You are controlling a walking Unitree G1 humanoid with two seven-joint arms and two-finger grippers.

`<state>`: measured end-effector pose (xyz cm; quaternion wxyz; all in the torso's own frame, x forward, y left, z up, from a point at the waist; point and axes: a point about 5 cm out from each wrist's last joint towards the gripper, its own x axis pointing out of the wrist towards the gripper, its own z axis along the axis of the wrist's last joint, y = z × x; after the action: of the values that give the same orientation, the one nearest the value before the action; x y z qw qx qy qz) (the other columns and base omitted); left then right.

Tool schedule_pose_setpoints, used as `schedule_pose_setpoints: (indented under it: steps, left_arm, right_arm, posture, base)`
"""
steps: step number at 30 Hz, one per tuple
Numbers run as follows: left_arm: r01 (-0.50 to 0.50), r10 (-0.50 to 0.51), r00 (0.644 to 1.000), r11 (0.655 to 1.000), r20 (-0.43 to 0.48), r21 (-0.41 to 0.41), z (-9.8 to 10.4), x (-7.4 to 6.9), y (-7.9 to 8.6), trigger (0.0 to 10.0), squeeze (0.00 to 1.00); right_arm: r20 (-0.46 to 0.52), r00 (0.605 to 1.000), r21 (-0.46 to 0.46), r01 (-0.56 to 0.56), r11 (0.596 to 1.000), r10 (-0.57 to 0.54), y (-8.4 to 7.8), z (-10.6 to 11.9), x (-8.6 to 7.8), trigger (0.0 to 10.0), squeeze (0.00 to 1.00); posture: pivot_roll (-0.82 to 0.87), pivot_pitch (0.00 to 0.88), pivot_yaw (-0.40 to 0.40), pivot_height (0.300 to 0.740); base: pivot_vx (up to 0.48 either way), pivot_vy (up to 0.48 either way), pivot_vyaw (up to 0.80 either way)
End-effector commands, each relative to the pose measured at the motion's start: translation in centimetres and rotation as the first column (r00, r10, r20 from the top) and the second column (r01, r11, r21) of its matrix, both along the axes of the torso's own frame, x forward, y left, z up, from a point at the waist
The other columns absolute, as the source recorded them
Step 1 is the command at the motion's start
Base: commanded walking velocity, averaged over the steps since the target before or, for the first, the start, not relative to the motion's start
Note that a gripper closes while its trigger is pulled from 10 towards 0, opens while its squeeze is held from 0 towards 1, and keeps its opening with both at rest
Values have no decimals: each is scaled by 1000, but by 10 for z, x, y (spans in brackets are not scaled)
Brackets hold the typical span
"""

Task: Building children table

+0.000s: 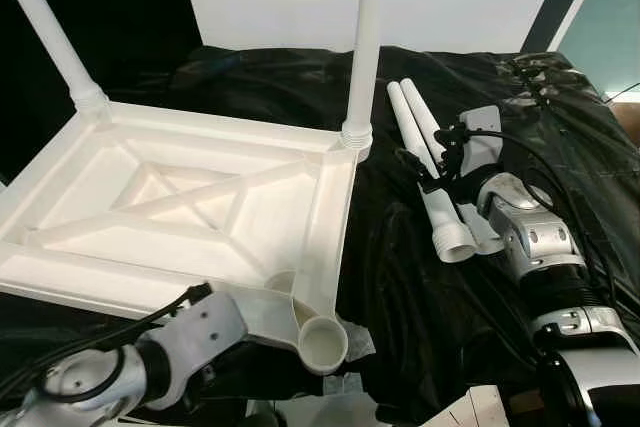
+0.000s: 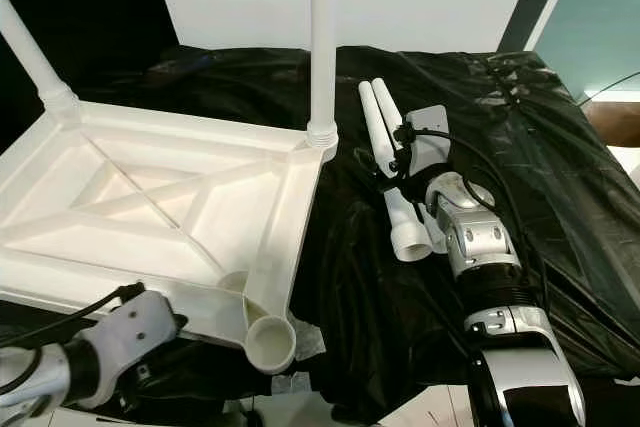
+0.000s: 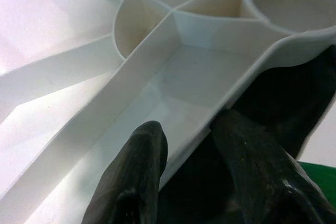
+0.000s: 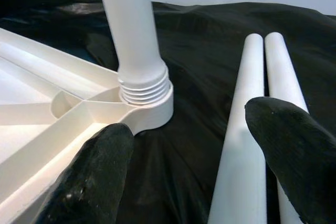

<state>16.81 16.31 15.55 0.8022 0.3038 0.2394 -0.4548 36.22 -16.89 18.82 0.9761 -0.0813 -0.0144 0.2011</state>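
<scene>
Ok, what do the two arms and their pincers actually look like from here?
Both arms are silver with rounded, jointed metal segments and black cables looped along them. The left arm ends in a pale grey wrist block, the right arm has black ribbed sections. Each pincer, left pincer and right pincer, has two long, blunt, matte black fingers.
</scene>
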Motion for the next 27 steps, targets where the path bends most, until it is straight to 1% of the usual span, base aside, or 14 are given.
schedule_pose_setpoints:
  steps: [1, 2, 6, 13, 16, 17, 18, 19, 20, 21, 22, 23, 24, 27]
  left_arm:
    - [-20, 21, 998, 999, -55, 36, -14, 0, 3, 10000, 0]
    - [-59, 61, 997, 997, -47, 40, -17, 6, 2, 10000, 0]
    - [-141, 143, 988, 989, -61, 35, -24, 20, -2, 10000, 0]
    - [-182, 185, 980, 982, -69, 48, -30, 28, -3, 10000, 0]
    - [-196, 202, 973, 979, -110, 57, -37, 33, -7, 4706, 0]
    - [-196, 202, 973, 979, -110, 57, -37, 33, -7, 4706, 0]
    - [-197, 203, 972, 978, -115, 61, -39, 34, -8, 3529, 0]
    - [-197, 203, 972, 978, -115, 61, -39, 34, -8, 3529, 0]
    - [-197, 203, 972, 978, -120, 64, -40, 36, -10, 2078, 0]
    - [-197, 203, 970, 979, -133, 60, -41, 37, -11, 1059, 0]
    - [-197, 203, 970, 979, -133, 60, -41, 37, -11, 1059, 0]
    - [-183, 190, 974, 981, -124, 62, -40, 40, -14, 2314, 0]
    - [-174, 182, 977, 982, -112, 75, -39, 43, -15, 10000, 0]
    - [-161, 169, 979, 984, -115, 80, -39, 45, -15, 10000, 0]
  right_arm:
    - [-8, 1000, 0, 2, 1000, -2, -2, -1, -1, 10000, 0]
    - [-8, 1000, 0, 2, 1000, -2, -2, -1, -1, 10000, 0]
    - [-5, 1000, 3, 3, 1000, -3, -1, -1, -1, 10000, 0]
    - [-2, 1000, 8, 9, 1000, -9, -2, 0, -2, 10000, 0]
    - [-4, 999, 14, 34, 999, -34, -7, -1, -4, 10000, 0]
    - [-4, 999, 14, 34, 999, -34, -7, -1, -4, 10000, 0]
    - [-4, 999, 14, 37, 999, -37, -8, -1, -4, 10000, 0]
    - [-4, 999, 14, 37, 999, -37, -8, -1, -4, 10000, 0]
    - [-4, 999, 15, 40, 999, -40, -8, -2, -4, 10000, 0]
    - [-3, 999, 16, 44, 999, -44, -8, -2, -5, 10000, 0]
    - [-3, 999, 16, 44, 999, -44, -8, -2, -5, 10000, 0]
    - [-3, 999, 17, 48, 999, -48, -8, -2, -5, 10000, 0]
    - [-2, 999, 19, 51, 999, -51, -9, -2, -5, 10000, 0]
    - [-3, 999, 20, 53, 998, -53, -9, -3, -5, 10000, 0]
  posture:
    - [141, 73, -27, 740]
    - [141, 69, -25, 740]
    - [135, 67, -17, 740]
    - [127, 71, -7, 740]
    - [119, 78, 7, 740]
    - [119, 78, 7, 740]
    - [119, 78, 7, 740]
    - [119, 78, 7, 740]
    - [118, 80, 11, 740]
    - [116, 82, 16, 740]
    - [116, 82, 16, 740]
    - [114, 82, 18, 740]
    - [113, 84, 20, 740]
    - [113, 84, 20, 740]
  base:
    - [0, 0, 0]
    - [0, 0, 0]
    - [0, 0, 0]
    - [0, 0, 0]
    - [0, 0, 0]
    - [0, 0, 0]
    - [0, 0, 0]
    - [0, 0, 0]
    - [0, 0, 0]
    - [0, 0, 0]
    - [0, 0, 0]
    - [0, 0, 0]
    - [0, 0, 0]
    - [0, 0, 0]
